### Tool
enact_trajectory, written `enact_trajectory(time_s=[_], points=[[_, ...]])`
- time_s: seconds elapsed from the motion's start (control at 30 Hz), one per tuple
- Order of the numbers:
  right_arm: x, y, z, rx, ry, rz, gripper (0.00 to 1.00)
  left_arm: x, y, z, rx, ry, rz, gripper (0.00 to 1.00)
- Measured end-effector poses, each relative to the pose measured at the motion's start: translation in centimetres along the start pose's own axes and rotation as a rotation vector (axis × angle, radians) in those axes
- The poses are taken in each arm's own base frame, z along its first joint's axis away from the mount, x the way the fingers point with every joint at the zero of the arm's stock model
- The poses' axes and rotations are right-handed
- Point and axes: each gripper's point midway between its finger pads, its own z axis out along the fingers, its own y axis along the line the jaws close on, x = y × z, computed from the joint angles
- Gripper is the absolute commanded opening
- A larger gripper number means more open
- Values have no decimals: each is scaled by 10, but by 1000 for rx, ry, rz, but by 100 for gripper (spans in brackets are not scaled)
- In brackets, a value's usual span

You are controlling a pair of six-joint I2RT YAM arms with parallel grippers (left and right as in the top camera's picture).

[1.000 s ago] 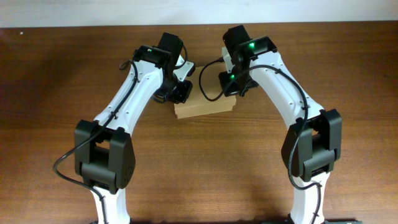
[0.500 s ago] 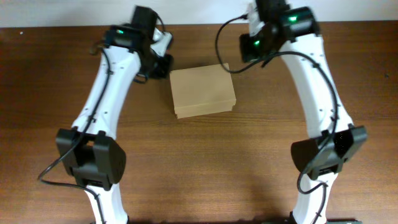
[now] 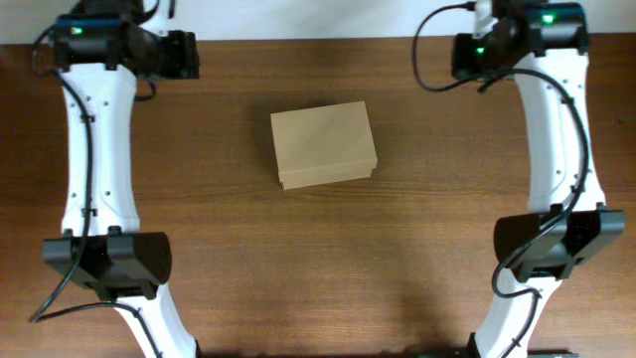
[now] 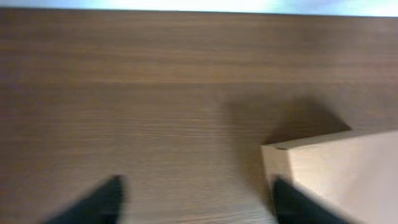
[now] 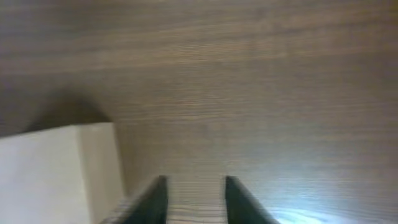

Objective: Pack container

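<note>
The container [image 3: 323, 144] is a plain tan cardboard box with its lid shut, lying flat on the middle of the wooden table. My left gripper [image 3: 187, 55] is near the table's far left edge, well away from the box. In the left wrist view that gripper [image 4: 196, 202] is open wide with only bare wood between its fingers, and a corner of the container [image 4: 348, 177] shows to the right. My right gripper [image 3: 459, 58] is at the far right, also apart from the box. Seen from the right wrist, it [image 5: 196, 199] is open by a narrow gap, holding nothing, with the container [image 5: 50, 174] to its left.
The brown wooden table [image 3: 318, 259] ends at a pale wall strip along the far edge [image 3: 318, 18]. Both white arms run down the left [image 3: 94, 169] and right [image 3: 561, 159] sides to their bases at the near edge.
Both arms have swung back from the box, outward to the far corners of the table. Both grippers, shut at the box a second ago, now stand open.
</note>
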Motion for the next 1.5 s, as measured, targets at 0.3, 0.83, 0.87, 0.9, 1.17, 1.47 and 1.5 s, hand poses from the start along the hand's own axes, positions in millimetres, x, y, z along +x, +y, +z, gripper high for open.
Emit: enact_trajectory(time_s=[0.3,0.83,0.87,0.9,1.17,1.47,1.5], points=[[6,-31,-1,38,26,47,99,10,6,-1,-19,41,-13,100],[6,-31,-1,39,29,47,99,10,7,0,-19,41,-13,100],[6,-31,-1,39,29,47,99,10,6,-1,-19,41,-13,100],[6,-31,-1,39,29,47,99,10,7,-1,-19,41,-13,100],[5,-31,-1,38,26,47,99,10,6,0,-19,41,-13,100],[-57,-14,-65,-45,-368,19,99,10,7,-1,-20,41,-13,100],[-61,-11,-81,-57,-427,11,99,10,7,-1,-20,41,-13,100]])
